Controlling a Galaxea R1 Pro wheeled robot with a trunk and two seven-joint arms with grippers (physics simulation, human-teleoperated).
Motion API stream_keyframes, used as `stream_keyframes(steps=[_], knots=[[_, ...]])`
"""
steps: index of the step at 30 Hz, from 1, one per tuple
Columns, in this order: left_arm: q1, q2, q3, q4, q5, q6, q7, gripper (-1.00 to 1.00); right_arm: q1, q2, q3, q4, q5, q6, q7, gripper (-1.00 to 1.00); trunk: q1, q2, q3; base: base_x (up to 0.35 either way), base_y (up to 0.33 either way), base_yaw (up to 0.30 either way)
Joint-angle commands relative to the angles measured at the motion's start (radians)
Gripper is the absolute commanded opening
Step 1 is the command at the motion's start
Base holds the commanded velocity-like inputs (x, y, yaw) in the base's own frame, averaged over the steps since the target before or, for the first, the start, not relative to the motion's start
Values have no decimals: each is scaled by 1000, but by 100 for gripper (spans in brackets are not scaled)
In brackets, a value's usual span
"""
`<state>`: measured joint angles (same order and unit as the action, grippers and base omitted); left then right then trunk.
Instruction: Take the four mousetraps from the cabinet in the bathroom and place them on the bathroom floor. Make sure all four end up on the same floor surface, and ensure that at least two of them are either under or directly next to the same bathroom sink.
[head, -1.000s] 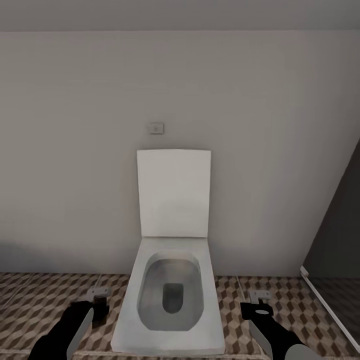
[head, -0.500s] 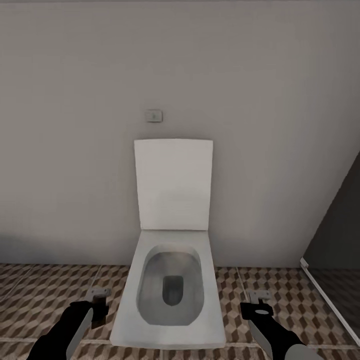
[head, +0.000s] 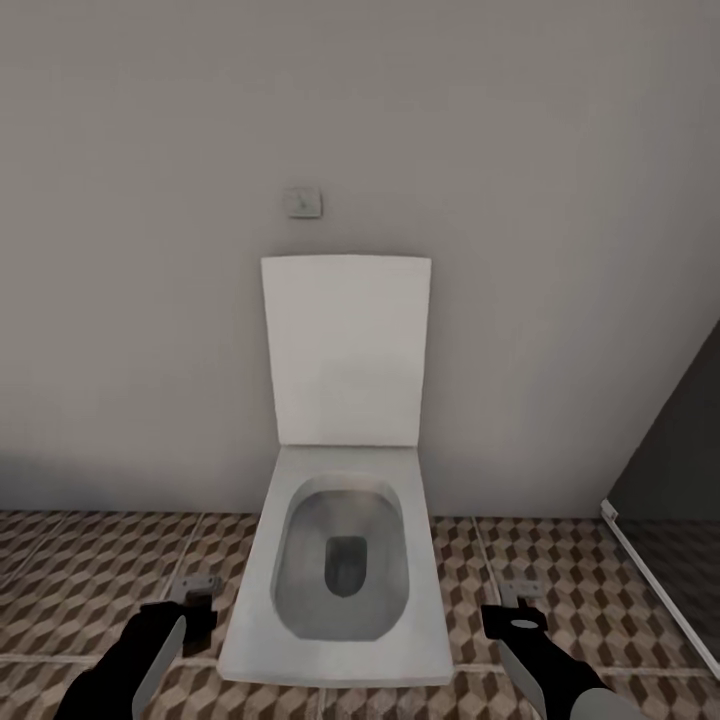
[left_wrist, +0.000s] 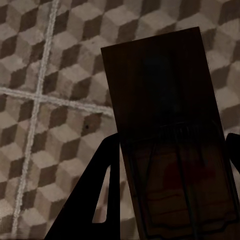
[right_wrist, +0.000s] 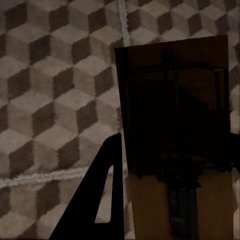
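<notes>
**Two mousetraps carried over the cube-tiled floor, toilet ahead**

One mousetrap (left_wrist: 170, 145) sat pinched between the fingers of the left gripper (left_wrist: 170, 200), its brown board jutting out past the fingertips over the bathroom floor (left_wrist: 45, 75), with the wire parts lying across the end nearer the camera. A second mousetrap (right_wrist: 175, 120) was pinched the same way in the right gripper (right_wrist: 175, 195), its wire bar and frame showing dark against the wood. Both boards hung clear of the tiles, not resting on them.

As a judgement, each trap looked light, stiff and flat, so a squeeze across the board's long edges should have held it firmly; the wire spring and bar seemed the delicate part, best left untouched, and a thin board could easily twist or slide between the pads if knocked. Set down, it ought to lie flat on the tiles without rolling.

From the head camera, the left gripper (head: 198, 592) and right gripper (head: 520, 598) hung low on either side of a white toilet (head: 340, 570) with its lid (head: 346, 350) raised against the pale wall (head: 560, 200). A small flush plate (head: 302, 203) sat above the lid. At the robot's right stood the edge of a dark shower enclosure (head: 670, 470).
</notes>
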<state>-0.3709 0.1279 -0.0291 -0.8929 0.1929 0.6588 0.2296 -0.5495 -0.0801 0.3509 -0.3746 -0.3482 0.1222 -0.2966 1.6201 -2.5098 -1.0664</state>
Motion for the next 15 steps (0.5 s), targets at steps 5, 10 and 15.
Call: stream_keyframes(steps=[5,10,15], knots=[[0,1,-3,-1,9,4,10,-100,0,-1,8,-3,-6,7,-4,-100,2,-2,-20,0,0,0],[0,1,-3,-1,9,4,10,-100,0,0,9,-3,-6,7,-4,-100,4,-3,-40,0,0,0],[0,1,-3,-1,8,4,10,-100,0,0,10,-3,-6,7,-4,-100,6,-4,-59,0,0,0]])
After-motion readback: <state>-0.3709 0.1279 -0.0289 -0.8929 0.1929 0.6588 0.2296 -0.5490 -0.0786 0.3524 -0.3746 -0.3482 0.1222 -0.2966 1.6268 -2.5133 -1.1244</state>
